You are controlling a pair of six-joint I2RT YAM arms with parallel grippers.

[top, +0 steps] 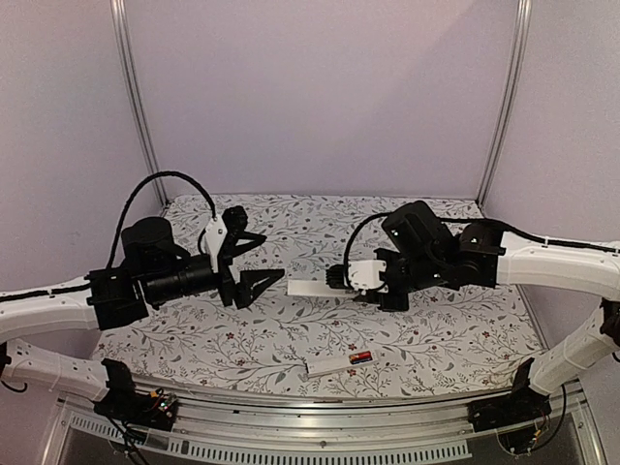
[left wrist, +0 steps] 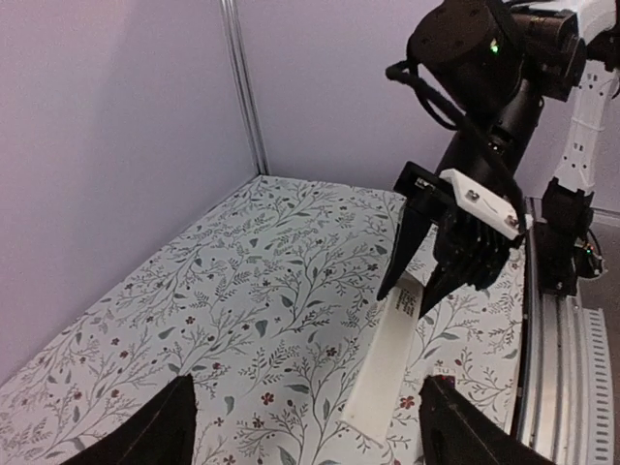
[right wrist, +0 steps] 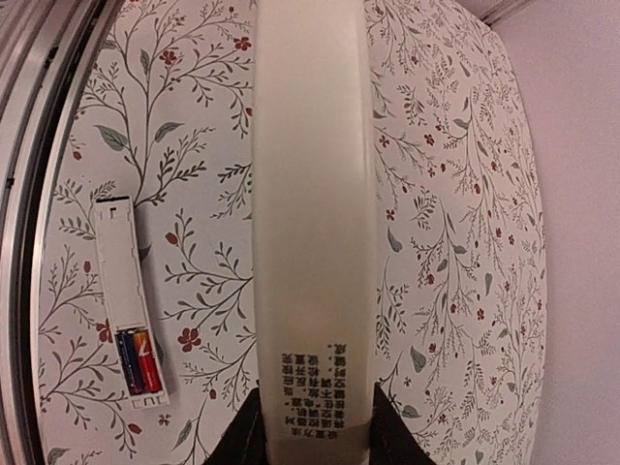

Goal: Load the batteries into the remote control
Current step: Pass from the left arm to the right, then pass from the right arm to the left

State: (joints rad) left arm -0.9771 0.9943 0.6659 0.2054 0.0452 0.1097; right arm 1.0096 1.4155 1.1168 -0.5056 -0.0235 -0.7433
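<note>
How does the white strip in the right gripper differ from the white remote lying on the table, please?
The cover strip is clamped in the right gripper; the remote control lies flat on the table, untouched. The cover strip shows a plain face with small print near its gripped end; the remote control shows an open bay with two batteries at one end. Both are slim white bars.

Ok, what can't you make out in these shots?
- Cover print: right wrist view, too blurred to read; the top edge cuts off its far end.
- Remote button side: faces down in every view that shows it.
- Batteries: markings too small in the top and right wrist views.
- Remote in the left wrist view: mostly hidden by a gripper finger.
</note>
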